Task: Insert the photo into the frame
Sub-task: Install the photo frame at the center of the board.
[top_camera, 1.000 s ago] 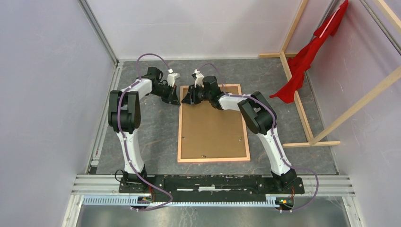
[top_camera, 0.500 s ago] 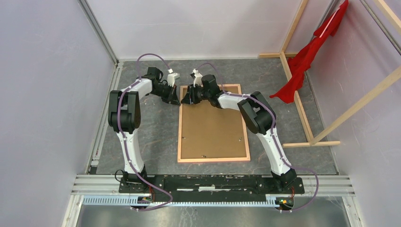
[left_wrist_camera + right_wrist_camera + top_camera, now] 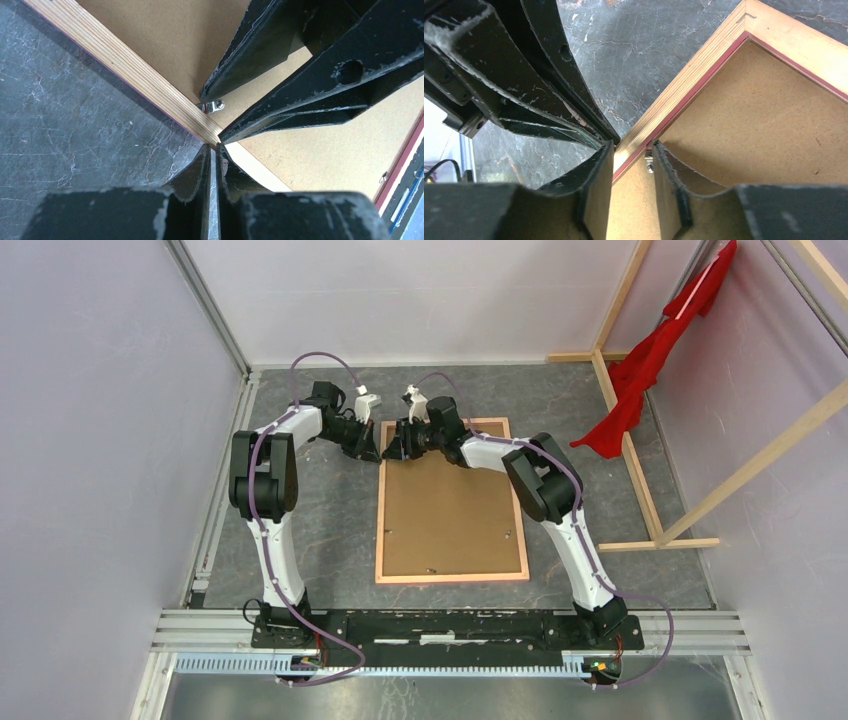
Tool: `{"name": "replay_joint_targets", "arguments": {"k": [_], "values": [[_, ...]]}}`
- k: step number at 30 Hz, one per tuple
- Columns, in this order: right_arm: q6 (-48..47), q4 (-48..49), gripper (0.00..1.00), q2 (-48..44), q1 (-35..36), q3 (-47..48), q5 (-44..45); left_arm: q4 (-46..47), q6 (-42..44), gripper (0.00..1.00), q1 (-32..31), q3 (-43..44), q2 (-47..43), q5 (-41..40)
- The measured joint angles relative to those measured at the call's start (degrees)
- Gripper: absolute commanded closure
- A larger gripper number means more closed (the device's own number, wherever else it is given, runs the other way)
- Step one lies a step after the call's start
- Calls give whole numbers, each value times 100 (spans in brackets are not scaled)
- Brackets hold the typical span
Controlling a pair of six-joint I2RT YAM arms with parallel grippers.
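The frame [image 3: 452, 578] lies face down on the grey table, pale wood side up with a pink inner lip. The photo [image 3: 450, 510] sits inside it, showing only its brown hardboard back. Both grippers meet at the frame's left rail near the far left corner. My left gripper [image 3: 372, 453] is shut, its tips [image 3: 214, 147] against the rail's outer edge [image 3: 125, 65] with nothing held. My right gripper [image 3: 392, 452] is open and straddles the rail [image 3: 694, 85]: one finger stands outside it, the other on the hardboard [image 3: 764, 125] beside a small metal clip [image 3: 649, 162].
A red cloth [image 3: 655, 355] hangs on bare wooden beams [image 3: 640, 470] at the right. Pale walls close in the table on the left and at the back. An aluminium rail [image 3: 450, 625] carries both arm bases at the near edge.
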Motion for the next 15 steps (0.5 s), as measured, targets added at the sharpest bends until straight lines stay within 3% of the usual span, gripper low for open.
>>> {"name": "replay_joint_targets", "arguments": {"k": [5, 10, 15], "values": [[83, -153, 28, -46, -107, 74, -114, -103, 168, 81, -4, 24, -11, -31], [-96, -494, 16, -935, -387, -568, 466, -404, 566, 71, -55, -157, -153, -380], [-306, -691, 7, -2765, -1082, -2037, 1805, -671, 1016, 62, -92, -817, -623, -667]]}}
